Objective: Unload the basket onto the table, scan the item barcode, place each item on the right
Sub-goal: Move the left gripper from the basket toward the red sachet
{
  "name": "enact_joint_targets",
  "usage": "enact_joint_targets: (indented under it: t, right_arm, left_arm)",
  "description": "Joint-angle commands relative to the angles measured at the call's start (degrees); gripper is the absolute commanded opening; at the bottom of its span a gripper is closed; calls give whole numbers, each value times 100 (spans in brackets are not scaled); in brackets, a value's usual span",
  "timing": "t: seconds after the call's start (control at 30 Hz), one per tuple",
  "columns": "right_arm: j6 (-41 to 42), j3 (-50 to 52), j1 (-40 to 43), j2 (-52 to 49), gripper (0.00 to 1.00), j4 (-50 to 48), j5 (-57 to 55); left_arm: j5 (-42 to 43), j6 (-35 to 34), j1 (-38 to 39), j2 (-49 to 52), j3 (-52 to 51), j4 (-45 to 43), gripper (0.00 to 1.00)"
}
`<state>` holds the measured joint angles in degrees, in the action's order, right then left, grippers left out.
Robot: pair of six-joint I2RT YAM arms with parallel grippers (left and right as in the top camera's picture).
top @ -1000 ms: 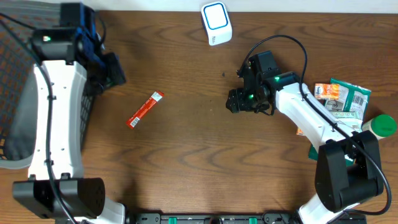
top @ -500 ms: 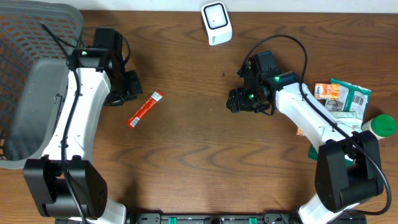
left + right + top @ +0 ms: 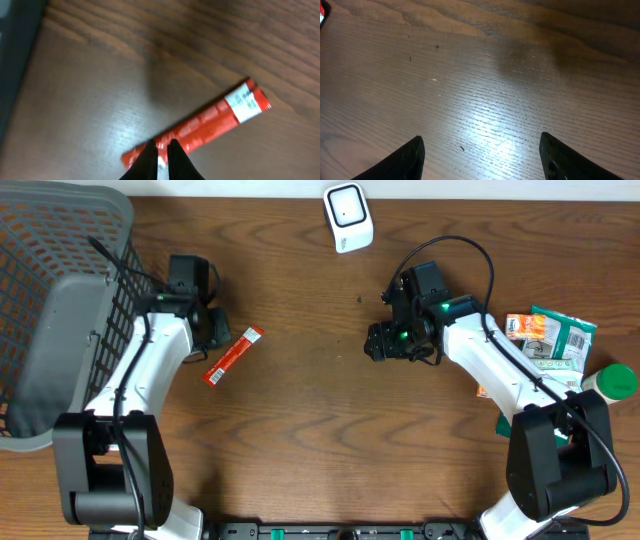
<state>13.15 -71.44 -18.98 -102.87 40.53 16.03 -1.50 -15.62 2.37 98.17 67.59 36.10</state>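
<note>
The item, a long red stick packet (image 3: 232,355) with a white patch near one end, lies flat on the wooden table left of centre. My left gripper (image 3: 217,330) hovers just to its upper left. In the left wrist view its fingers (image 3: 161,146) are shut together with nothing between them, their tips over the packet's (image 3: 210,119) near end. A white barcode scanner (image 3: 347,217) stands at the table's back edge. My right gripper (image 3: 378,341) hangs open over bare wood at centre right, its fingers (image 3: 481,136) wide apart and empty.
A grey mesh basket (image 3: 60,240) fills the far left, close beside the left arm. Several snack packets (image 3: 550,335) and a green-capped bottle (image 3: 612,381) lie at the right edge, next to the right arm's base.
The left arm has swung from over the basket rightward and down to the red packet. Its jaws have closed. The right arm has not moved.
</note>
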Motion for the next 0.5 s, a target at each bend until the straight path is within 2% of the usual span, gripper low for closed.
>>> enact_joint_targets:
  t: [0.0,0.07,0.27,0.4,0.47]
  right_arm:
    - [-37,35,-57,107,69,-11,-15]
    - [-37,35,-57,107,70,-11,-15]
    - [-37,35,-57,107,70,-11,-13]
    - [-37,35,-57,107,70,-11,-13]
    - [-37,35,-57,107,70,-11,-13]
  left_arm:
    - [-131,13,-2,85,-485,-542,11]
    - [-131,13,-2,85,-896,-1209,11]
    - [-81,-31,-2,85,-1547,-2135,11]
    - [101,-577,-2,87,-1805,-2312,11]
    - [551,-708,-2,85,-1832,-2293,11]
